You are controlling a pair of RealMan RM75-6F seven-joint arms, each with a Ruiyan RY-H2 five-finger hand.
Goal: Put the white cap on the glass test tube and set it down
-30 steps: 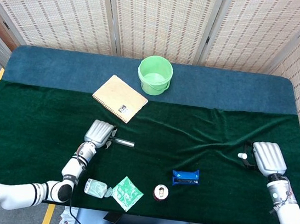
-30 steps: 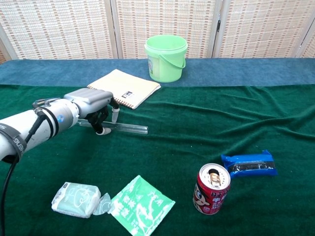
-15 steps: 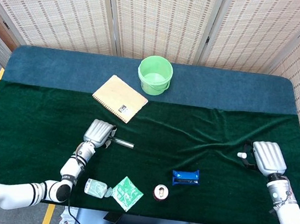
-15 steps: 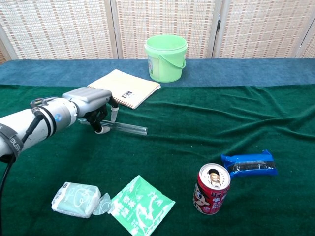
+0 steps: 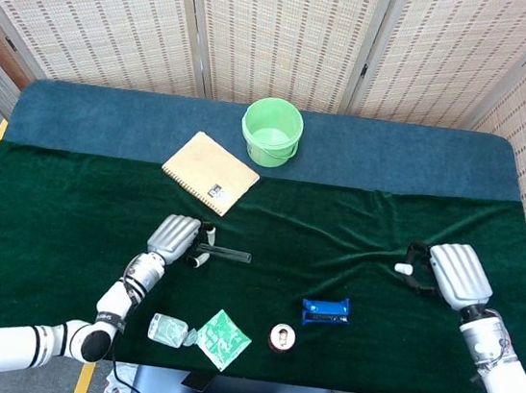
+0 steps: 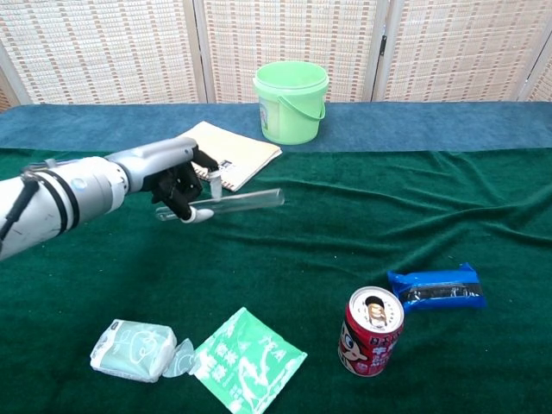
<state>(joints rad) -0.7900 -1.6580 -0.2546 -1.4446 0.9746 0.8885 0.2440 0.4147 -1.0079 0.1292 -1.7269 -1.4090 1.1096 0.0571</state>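
My left hand [image 5: 175, 238] [image 6: 172, 179] grips the glass test tube [image 5: 228, 253] [image 6: 244, 202] and holds it above the green cloth, roughly level, its free end pointing right. In the head view my right hand [image 5: 451, 270] is at the right side of the table, well above the cloth, with the small white cap [image 5: 399, 268] pinched at its fingertips on the left. The chest view does not show the right hand or the cap. A wide gap separates cap and tube.
A green bucket [image 5: 271, 132] stands at the back centre, with a tan notebook [image 5: 210, 172] to its left. Near the front lie a blue wrapper [image 5: 325, 311], a red can [image 5: 281, 337], a green packet [image 5: 222, 339] and a tissue pack [image 5: 168, 329].
My left hand has lifted the test tube off the cloth and carried it slightly right. My right hand has moved left and up with the cap.
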